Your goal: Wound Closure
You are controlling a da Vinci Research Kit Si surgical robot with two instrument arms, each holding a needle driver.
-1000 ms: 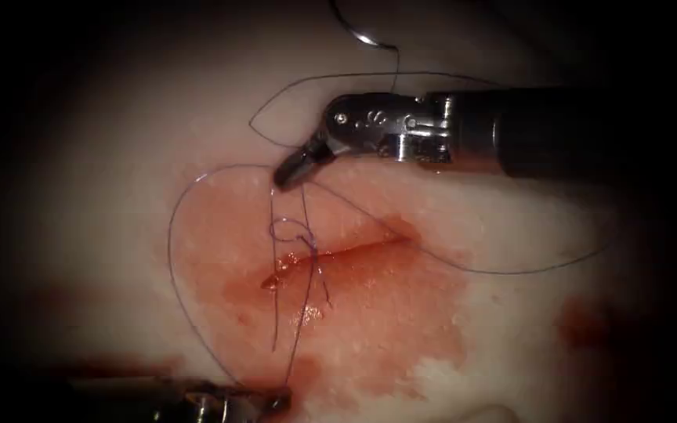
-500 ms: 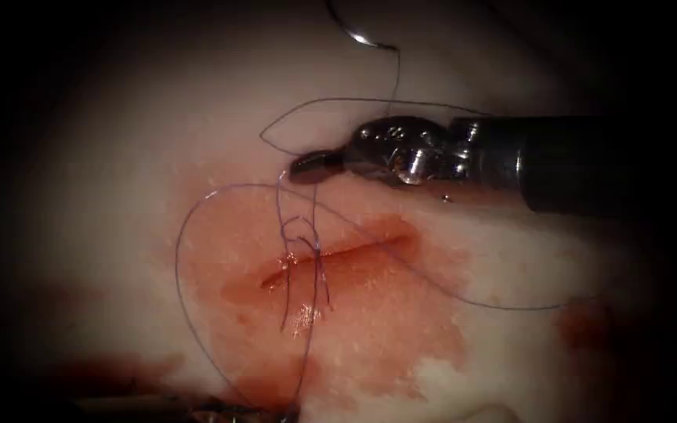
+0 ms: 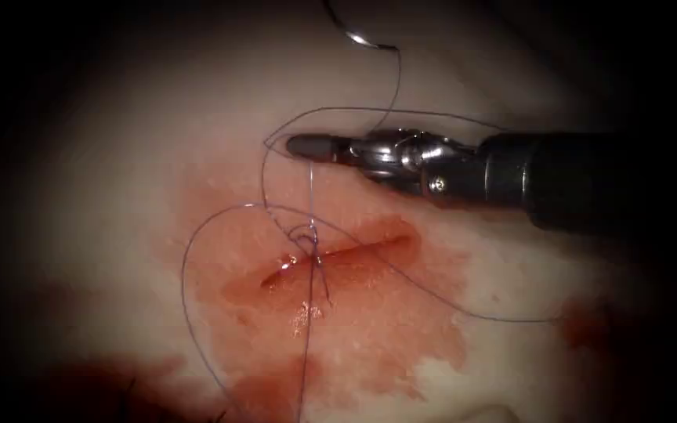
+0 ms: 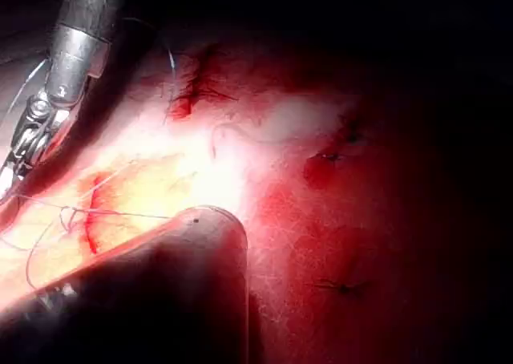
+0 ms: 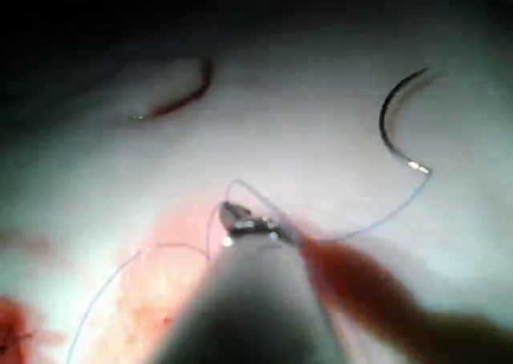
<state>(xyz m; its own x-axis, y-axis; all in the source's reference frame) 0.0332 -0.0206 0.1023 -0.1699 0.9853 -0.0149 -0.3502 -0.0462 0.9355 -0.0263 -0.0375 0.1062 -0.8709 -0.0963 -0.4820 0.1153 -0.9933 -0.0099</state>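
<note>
Right arm's metal hand [image 3: 307, 146] clamped on thin dark thread [image 3: 309, 196], strand held taut from knot [image 3: 307, 235] at red cut [image 3: 338, 254]. Curved steel needle [image 3: 350, 27] left free on pale pork tissue [image 3: 197, 117], upper frame, above hand. Left hand state untold.

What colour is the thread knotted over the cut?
Dark violet-blue; the thin suture thread at the cut shows best in the endoscope view.

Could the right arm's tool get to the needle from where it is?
Probably yes. The needle lies loose on the tissue just beyond the right tool, nothing between them, but its jaws are shut on the thread.
</note>
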